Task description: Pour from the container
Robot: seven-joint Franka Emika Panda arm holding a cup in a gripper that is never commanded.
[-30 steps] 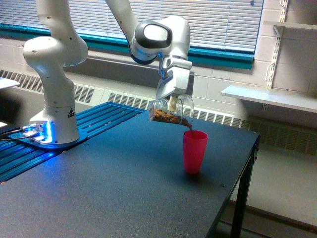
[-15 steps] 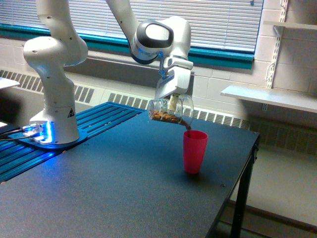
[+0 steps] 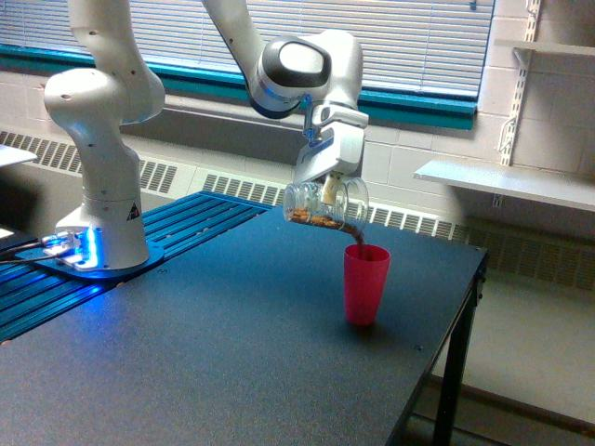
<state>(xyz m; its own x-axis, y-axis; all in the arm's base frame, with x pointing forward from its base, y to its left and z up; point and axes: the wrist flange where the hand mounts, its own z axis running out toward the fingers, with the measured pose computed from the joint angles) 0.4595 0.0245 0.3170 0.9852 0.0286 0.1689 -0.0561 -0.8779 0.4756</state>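
Note:
In the exterior view my gripper point(image 3: 327, 193) is shut on the container point(image 3: 323, 206), a small clear jar with brown nut-like bits lying along its lower wall. The jar is tipped onto its side, mouth toward the exterior view's right and slightly down. A thin brown stream runs from its mouth into the pink cup point(image 3: 365, 283), which stands upright on the black table point(image 3: 214, 353) just below and right of the jar. The gripper's fingers are largely hidden behind the jar.
The arm's white base point(image 3: 102, 186) stands at the exterior view's left on a blue ribbed plate point(image 3: 186, 223). The table's right edge point(image 3: 469, 279) drops off just beyond the pink cup. A white shelf point(image 3: 507, 181) hangs on the back wall.
The jar has risen slightly and shifted a little to the right, staying tipped over the pink cup. Fewer brown bits remain inside it.

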